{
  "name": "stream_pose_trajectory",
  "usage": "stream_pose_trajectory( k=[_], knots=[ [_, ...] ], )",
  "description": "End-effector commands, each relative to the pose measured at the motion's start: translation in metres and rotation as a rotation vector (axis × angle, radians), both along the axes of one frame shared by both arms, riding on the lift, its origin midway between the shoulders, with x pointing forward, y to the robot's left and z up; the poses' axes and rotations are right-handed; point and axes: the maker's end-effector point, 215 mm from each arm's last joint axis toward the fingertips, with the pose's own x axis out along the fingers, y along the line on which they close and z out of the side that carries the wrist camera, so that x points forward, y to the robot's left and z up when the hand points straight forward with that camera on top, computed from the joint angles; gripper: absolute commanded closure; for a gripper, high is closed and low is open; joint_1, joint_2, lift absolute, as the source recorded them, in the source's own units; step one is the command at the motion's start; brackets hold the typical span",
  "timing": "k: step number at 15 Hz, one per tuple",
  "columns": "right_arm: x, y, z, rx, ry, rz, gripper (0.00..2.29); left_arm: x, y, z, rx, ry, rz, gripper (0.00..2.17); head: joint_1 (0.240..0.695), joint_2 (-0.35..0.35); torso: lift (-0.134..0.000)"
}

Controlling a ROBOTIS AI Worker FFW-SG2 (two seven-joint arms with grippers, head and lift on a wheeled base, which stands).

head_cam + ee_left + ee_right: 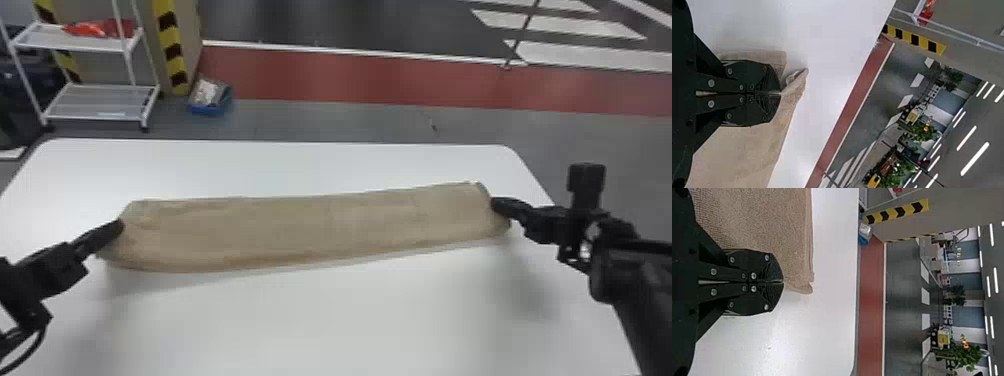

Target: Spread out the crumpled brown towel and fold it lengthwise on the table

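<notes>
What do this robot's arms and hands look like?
The left arm and right arm are black and chunky. The left hand and right hand match: flat black fingers, textured near the tips, with round silvery screws. A thin black cable curves beside the left arm; a boxy black block sticks out from the right.

So the head cam's the wide one, looking forward and down over the white table (350, 320) from farthest back. The wrist cams sit way closer, each right behind its own gripper, left (120, 227) or right (496, 204), aimed along the fingers past the table's edge into the room, picture tipped sideways. All three share the brown towel (300, 225), though the wrist ones get just their own end, plus the red floor strip (350, 80) and black-and-yellow striping (171, 45).
</notes>
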Motion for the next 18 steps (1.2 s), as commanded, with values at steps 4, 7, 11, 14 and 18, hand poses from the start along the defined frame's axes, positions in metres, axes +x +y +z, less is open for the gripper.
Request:
stream_pose_trajectory(
  k=[4, 7, 11, 14, 18],
  knots=[
    [-0.016, 0.010, -0.030, 0.045, 0.141, -0.018, 1.70, 0.000, 0.004, -0.004, 0.088, -0.006, 0.012, 1.35, 0.695, -0.138, -0.124],
    [-0.033, 0.009, -0.036, 0.072, 0.229, -0.044, 1.70, -0.001, 0.008, -0.004, 0.132, -0.013, 0.022, 1.15, 0.695, -0.135, -0.124],
    [-0.042, 0.005, -0.041, 0.068, 0.271, -0.061, 1.57, 0.001, 0.006, 0.008, 0.186, -0.049, 0.016, 0.42, 0.695, -0.135, -0.124],
    [-0.045, 0.009, -0.032, 0.083, 0.249, -0.063, 0.84, 0.003, 0.005, 0.013, 0.190, -0.060, 0.017, 0.14, 0.695, -0.140, -0.124],
    [-0.067, 0.008, -0.029, 0.095, 0.277, -0.080, 0.39, 0.008, 0.010, 0.025, 0.212, -0.091, 0.033, 0.14, 0.695, -0.135, -0.124]
  ],
)
